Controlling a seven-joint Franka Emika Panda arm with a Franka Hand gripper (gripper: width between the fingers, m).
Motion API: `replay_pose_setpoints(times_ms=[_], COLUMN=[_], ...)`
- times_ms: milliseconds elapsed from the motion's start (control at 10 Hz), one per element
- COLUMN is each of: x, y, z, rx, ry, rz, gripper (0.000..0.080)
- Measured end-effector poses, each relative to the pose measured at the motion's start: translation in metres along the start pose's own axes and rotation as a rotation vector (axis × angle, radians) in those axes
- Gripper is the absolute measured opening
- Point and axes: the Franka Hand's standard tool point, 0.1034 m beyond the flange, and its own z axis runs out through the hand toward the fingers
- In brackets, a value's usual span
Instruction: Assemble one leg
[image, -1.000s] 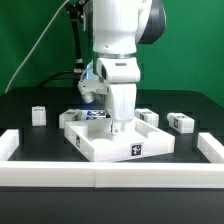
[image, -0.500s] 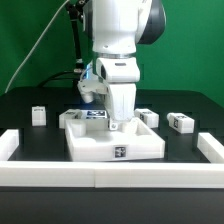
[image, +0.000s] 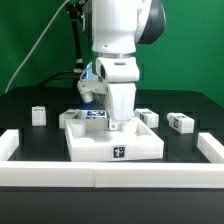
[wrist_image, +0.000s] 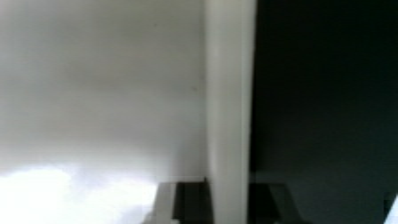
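The large white square panel (image: 115, 142) lies flat on the black table, its front face with a tag square to the exterior view. My gripper (image: 119, 126) stands straight down at its back part, shut on the raised rim. In the wrist view the white rim (wrist_image: 228, 100) runs between my two dark fingers (wrist_image: 187, 205). Several small white legs with tags lie around the panel: one at the exterior view's left (image: 38, 114), one at its right (image: 181, 122), and two close behind the panel's corners (image: 70, 118) (image: 146, 117).
A low white wall (image: 100, 176) runs along the table's front, with side walls running back at the exterior view's left (image: 10, 145) and right (image: 210, 148). A green backdrop stands behind the arm.
The panel has turned from a skewed pose to square with the front wall. Over the last half second it has stayed still.
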Motion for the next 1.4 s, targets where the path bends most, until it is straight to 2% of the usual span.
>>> replay_pose_setpoints(times_ms=[300,800,900,1000,1100,1300,1400], x=[0.017,0.066,0.076,0.085,0.092,0.093,0.092], y=[0.010,0.059,0.067,0.078,0.088,0.093,0.095], z=[-0.001,-0.002,-0.003,-0.004,-0.004,-0.004,-0.004], rx=[-0.015,-0.049,-0.051,-0.038,-0.048,-0.051,-0.045], ry=[0.005,0.021,0.023,0.020,0.024,0.023,0.021], rz=[0.064,0.112,0.129,0.125,0.144,0.192,0.192], gripper=[0.0060,0.0060,0.0060,0.0060,0.0060,0.0061,0.0060])
